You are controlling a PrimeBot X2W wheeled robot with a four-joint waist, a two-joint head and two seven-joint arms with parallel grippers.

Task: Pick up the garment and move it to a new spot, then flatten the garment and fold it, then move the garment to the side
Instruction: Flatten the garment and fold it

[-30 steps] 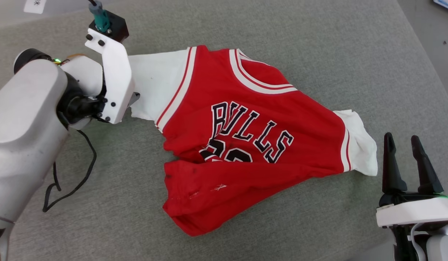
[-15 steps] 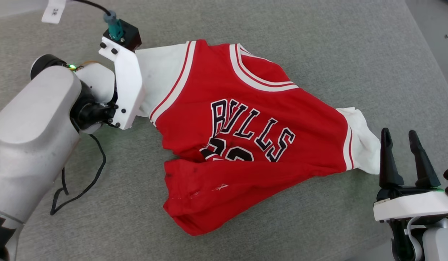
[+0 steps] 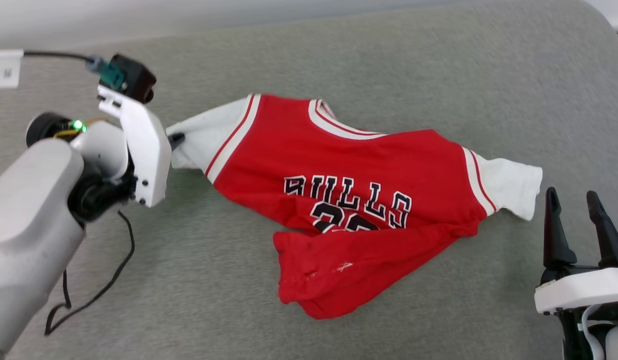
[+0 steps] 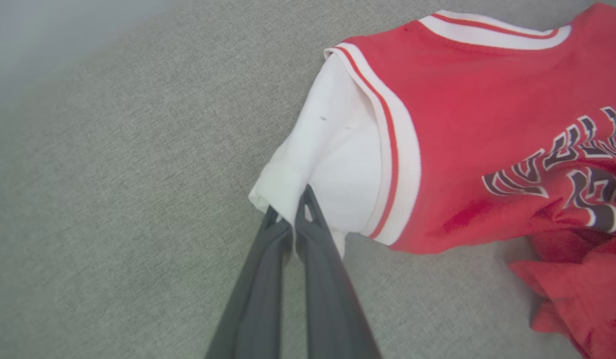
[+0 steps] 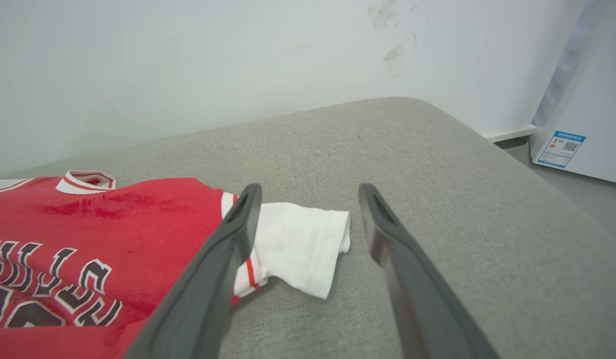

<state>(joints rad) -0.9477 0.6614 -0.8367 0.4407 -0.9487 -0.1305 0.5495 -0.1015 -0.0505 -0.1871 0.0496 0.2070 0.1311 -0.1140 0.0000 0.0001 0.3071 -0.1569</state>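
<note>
The left gripper (image 4: 294, 209) is clamped on the garment (image 4: 462, 124), at the cuff edge of its white sleeve (image 4: 332, 154). White cloth is seen pinched between the closed fingertips in the left wrist view. The sleeve is stretched out toward the gripper.

The right gripper (image 3: 571, 197) is held with its fingers apart and nothing between them. It is placed just beside the garment's other sleeve (image 3: 511, 182), not touching it.

The garment is laid front-up on the grey padded surface (image 3: 389, 55), with the lettering and part of the number showing. The hem part (image 3: 334, 272) is folded up over the garment's front and rumpled, so the number is half covered. A black cable (image 3: 88, 300) is hung from the left arm, well apart from the garment on the grasped-sleeve side.

Progress is judged early. Only one sleeve is gripped, and most of the cloth is resting on the surface. Relocation cannot be called finished. Flattening, folding and the move to the side are all left. The second sleeve likely needs to be taken before spreading.
</note>
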